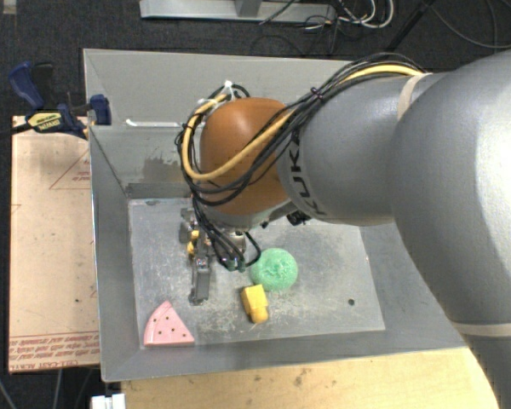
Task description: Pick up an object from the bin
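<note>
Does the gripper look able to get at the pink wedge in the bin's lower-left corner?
Likely yes: the pink wedge lies alone, with nothing between it and the gripper just up-right of it; the yellow block and green ball sit apart.

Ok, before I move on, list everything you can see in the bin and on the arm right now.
Wedge: one, pink with small dark dots, flat on the floor at the near left corner.
Block: one, yellow, near the middle of the floor's near edge, close below the ball.
Ball: one, green, rough-surfaced, mid-floor, right of the pincer.
Bin: one, grey metal, holds all three things.
Arm: one, grey, reaching in from the right.
Wrist cover: one, orange, over the back of the bin.
Cables: several, yellow and black, looped round the cover.
Pincer: one, dark metal, low over the floor between wedge and ball.
</note>
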Robot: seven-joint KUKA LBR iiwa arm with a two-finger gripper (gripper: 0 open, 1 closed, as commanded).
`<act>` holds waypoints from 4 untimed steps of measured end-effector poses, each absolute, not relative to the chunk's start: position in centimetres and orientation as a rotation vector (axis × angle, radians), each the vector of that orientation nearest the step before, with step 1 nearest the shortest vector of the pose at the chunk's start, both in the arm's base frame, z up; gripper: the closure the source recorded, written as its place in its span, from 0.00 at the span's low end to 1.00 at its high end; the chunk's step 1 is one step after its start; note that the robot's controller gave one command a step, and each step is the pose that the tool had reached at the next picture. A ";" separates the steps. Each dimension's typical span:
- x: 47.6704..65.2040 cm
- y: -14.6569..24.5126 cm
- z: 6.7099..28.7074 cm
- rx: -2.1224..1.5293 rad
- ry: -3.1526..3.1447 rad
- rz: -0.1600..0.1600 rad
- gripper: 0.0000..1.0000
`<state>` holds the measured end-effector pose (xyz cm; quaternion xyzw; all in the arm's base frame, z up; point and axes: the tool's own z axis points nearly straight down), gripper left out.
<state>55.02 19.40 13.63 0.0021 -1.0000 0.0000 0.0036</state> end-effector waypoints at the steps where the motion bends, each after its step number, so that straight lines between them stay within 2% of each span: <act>1: 55.2 19.3 14.1 0.000 -3.142 -0.002 0.00; 2: 58.3 16.0 9.7 0.402 -3.125 -0.006 0.00; 3: 59.6 14.3 8.6 0.531 -3.101 -0.005 0.00; 4: 60.2 13.9 9.7 0.218 -3.137 -0.004 0.00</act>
